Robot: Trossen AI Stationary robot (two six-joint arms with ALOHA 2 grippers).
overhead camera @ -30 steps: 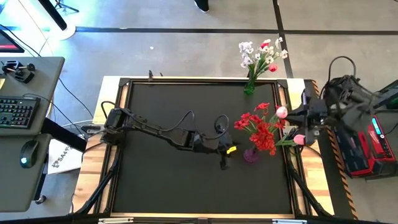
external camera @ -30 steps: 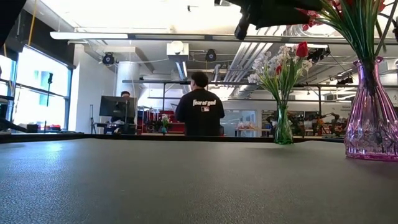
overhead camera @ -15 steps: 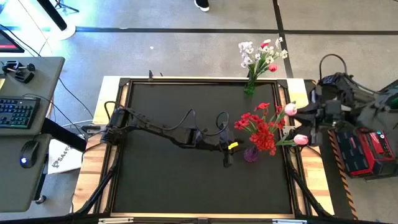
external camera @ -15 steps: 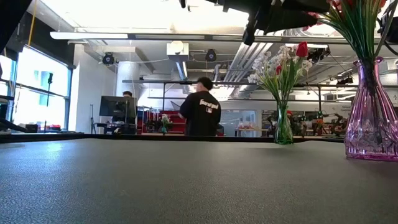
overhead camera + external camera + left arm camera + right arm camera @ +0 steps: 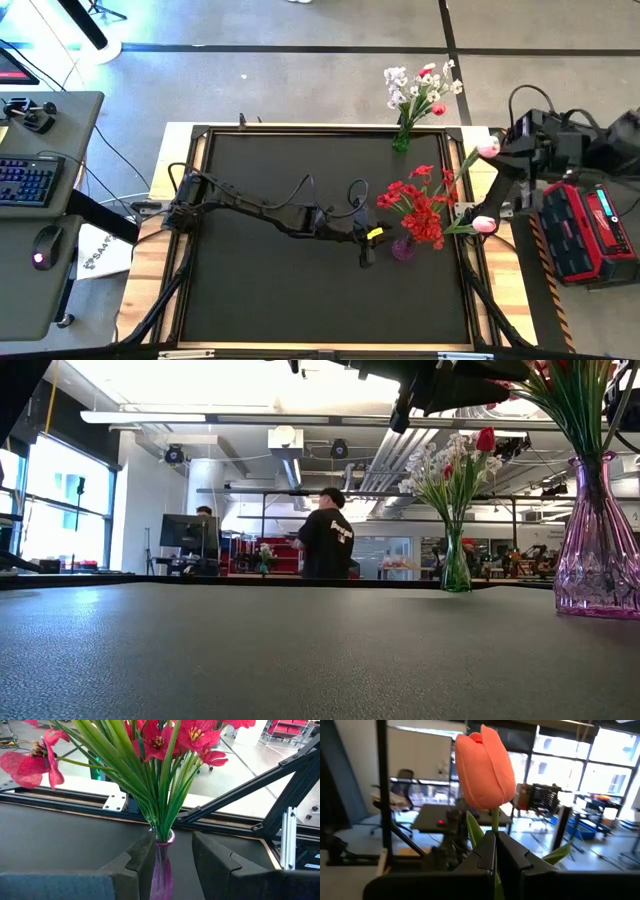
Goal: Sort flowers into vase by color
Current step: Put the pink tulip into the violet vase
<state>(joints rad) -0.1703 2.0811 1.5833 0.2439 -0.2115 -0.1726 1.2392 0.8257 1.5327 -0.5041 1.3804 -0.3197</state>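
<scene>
A purple glass vase (image 5: 403, 248) (image 5: 597, 550) stands right of the table's middle with red blossoms (image 5: 420, 210) and a pink tulip (image 5: 484, 224) that leans out to the right. My left gripper (image 5: 366, 252) is open and level just left of the vase. Its fingers frame the vase's neck (image 5: 162, 865) from short of it. My right gripper (image 5: 498, 150) is shut on another pink tulip (image 5: 487, 148) (image 5: 485, 765), high over the table's right rim. A green vase (image 5: 401, 143) (image 5: 456, 570) at the far edge holds white-lavender sprigs and red tulips. My right gripper pinches the pink tulip's green stem (image 5: 495, 822) between its two shut fingers, a little below the blossom. The fingers are level and lie across the stem. The tulip is lifted, blossom beyond the fingertips. Its stem (image 5: 462, 175) trails back toward the red bunch.
The black mat (image 5: 280, 290) is framed by a raised black rail (image 5: 470, 290). A red and black box (image 5: 585, 230) sits by the right arm's base. Beyond the far edge a person (image 5: 328, 540) stands in the room.
My right gripper has risen and swung toward the table's far right corner, turning as it went. It has carried the pink tulip's blossom away from the red bunch to above the right rim. The person in the room has shifted to the right.
</scene>
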